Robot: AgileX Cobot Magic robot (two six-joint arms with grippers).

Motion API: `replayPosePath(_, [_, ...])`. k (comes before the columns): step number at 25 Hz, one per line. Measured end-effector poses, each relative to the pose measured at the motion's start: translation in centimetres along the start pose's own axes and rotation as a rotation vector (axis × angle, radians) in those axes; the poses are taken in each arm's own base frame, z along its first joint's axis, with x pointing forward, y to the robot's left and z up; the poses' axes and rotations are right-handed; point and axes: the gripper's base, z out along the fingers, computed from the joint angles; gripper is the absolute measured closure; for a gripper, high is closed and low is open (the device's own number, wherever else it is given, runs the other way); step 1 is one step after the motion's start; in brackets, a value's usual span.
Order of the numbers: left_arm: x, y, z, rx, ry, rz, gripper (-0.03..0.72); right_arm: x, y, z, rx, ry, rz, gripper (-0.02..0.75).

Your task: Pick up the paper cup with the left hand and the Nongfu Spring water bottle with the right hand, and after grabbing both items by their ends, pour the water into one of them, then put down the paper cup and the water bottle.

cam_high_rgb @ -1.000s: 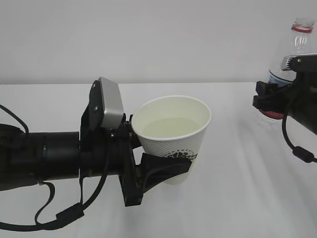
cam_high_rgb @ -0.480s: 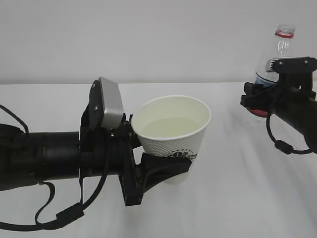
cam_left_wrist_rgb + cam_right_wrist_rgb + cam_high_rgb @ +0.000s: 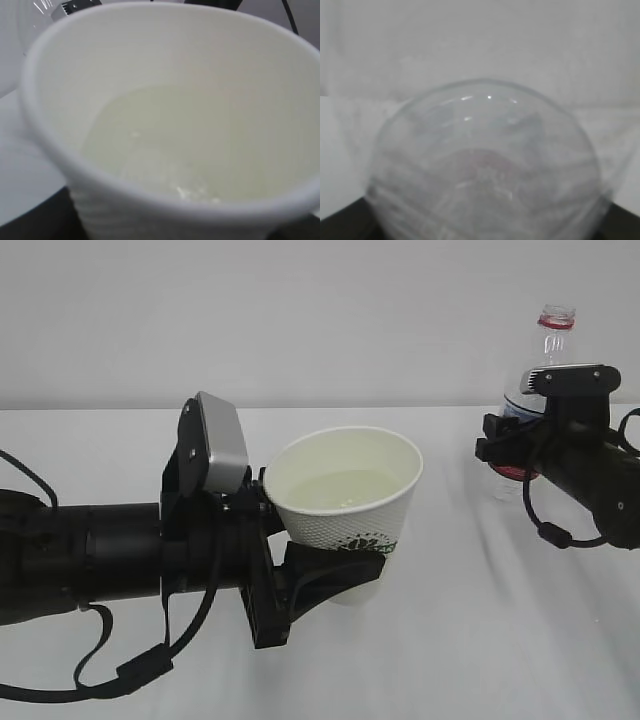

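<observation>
Left claw [image 3: 335, 575] level, clasping paper cup [image 3: 345, 505]

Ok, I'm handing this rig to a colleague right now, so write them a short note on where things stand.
Left gripper: jaws closed around the lower part of the paper cup, holding it roughly upright above the table.
Right gripper: jaws gripping the Nongfu Spring water bottle low on its body, bottle upright, neck open at the top, off to the right of the cup.
Done: both items picked up; the cup holds a pale pool of water, so pouring looks finished.
Left: set the cup and the bottle down on the table and release both.
</observation>
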Motion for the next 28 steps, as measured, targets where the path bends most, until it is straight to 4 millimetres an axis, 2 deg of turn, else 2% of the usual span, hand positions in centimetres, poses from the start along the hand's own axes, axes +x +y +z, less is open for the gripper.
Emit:
replayPosePath(12, [-0.01,0.01,0.00,-0.002,-0.001,-0.001,0.196,0.70,0.02,0.93,0.003,0.001,-0.007,0.244])
replayPosePath(22, [-0.01,0.01,0.00,-0.002,-0.001,-0.001,0.196,0.69,0.01,0.93,0.005,0.000,-0.115,0.242])
replayPosePath(25, [-0.01,0.01,0.00,-0.002,-0.001,-0.001,0.196,0.68,0.01,0.93,0.005,-0.001,-0.115,0.206])
replayPosePath(28, [-0.01,0.01,0.00,-0.002,-0.001,-0.001,0.196,0.54,-0.01,0.96,0.008,-0.012,-0.113,0.117])
